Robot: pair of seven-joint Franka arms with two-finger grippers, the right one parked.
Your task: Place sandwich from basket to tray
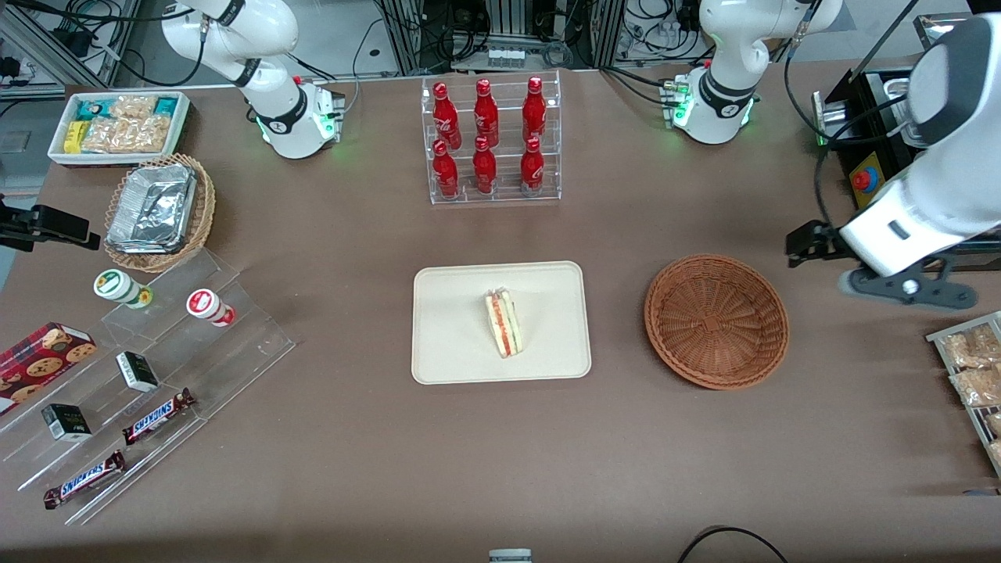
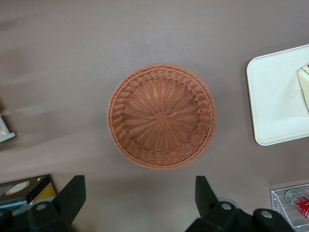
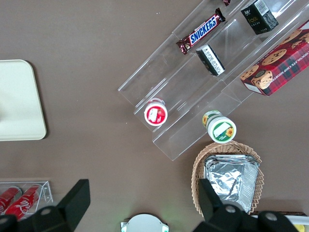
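The pincer (image 2: 140,193) hangs above the tabletop (image 1: 500,453) toward the working arm's end, its fingers spread wide and holding nothing. The sandwich (image 1: 504,322) lies on the tray (image 1: 453,344), cut edge with red and green filling up, clear of the rim. The basket (image 1: 716,320) beside the tray is empty. By the look of it the placing is done, and nothing seems left but to park the arm. The front view shows the whole sandwich on the tray; the left wrist view catches only its corner but looks straight into the bare basket.
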